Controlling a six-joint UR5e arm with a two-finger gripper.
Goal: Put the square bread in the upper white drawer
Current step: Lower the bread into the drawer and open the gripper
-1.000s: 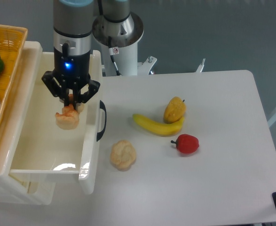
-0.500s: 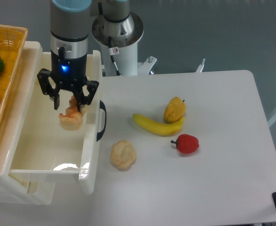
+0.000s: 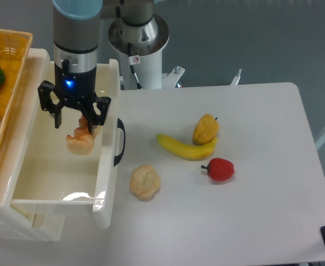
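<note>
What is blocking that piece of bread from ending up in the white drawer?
Nothing visible. The square bread already lies inside the upper white drawer, which is pulled out. The gripper is right above it, jaws spread apart and not clamping it.

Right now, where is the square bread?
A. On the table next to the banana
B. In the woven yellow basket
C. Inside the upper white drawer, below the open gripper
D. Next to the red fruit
C: the square bread lies inside the upper white drawer, just below the gripper, whose fingers are spread apart.
</note>
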